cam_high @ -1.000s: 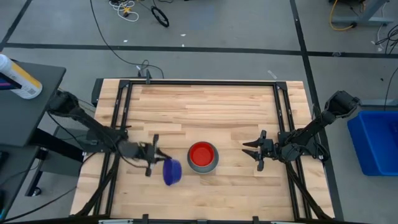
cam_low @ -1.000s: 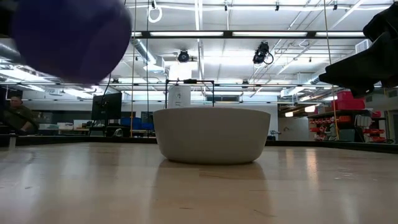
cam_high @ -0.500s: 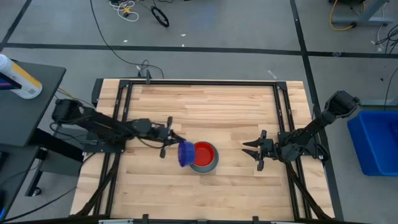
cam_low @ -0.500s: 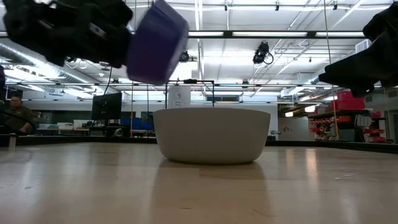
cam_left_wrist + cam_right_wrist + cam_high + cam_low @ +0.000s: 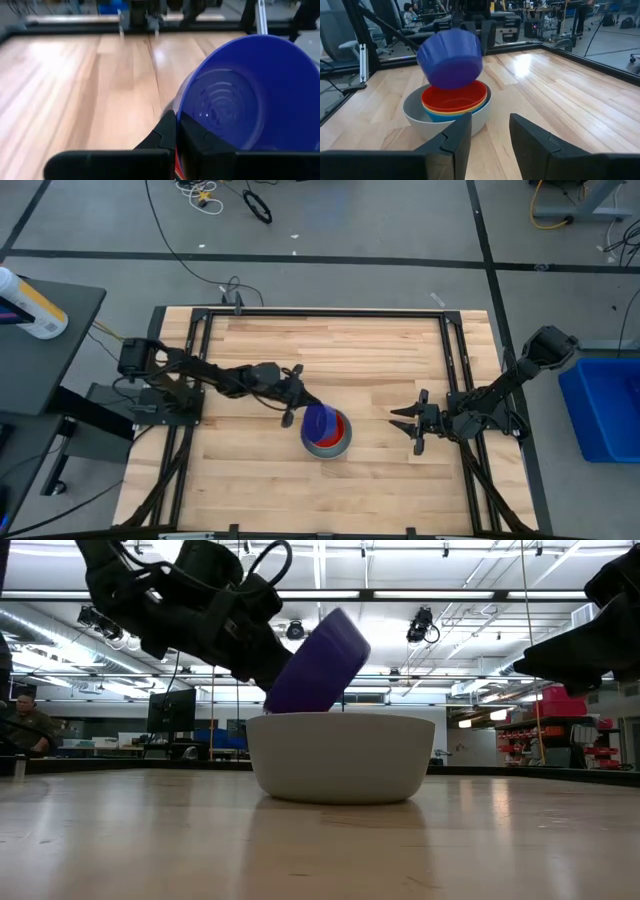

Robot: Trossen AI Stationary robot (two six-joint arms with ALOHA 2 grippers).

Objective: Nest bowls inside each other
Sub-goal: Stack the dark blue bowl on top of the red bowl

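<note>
Left hand (image 5: 296,402), pinched on the rim of the tilted dark blue bowl (image 5: 318,421), holds it over the nested stack (image 5: 454,102); right hand (image 5: 404,421) waits half-spread, holding nothing.

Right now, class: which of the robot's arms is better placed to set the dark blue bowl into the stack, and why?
The left. Its gripper is shut on the dark blue bowl, tilted over the red bowl. The right gripper waits open and empty, off to the side.
</note>
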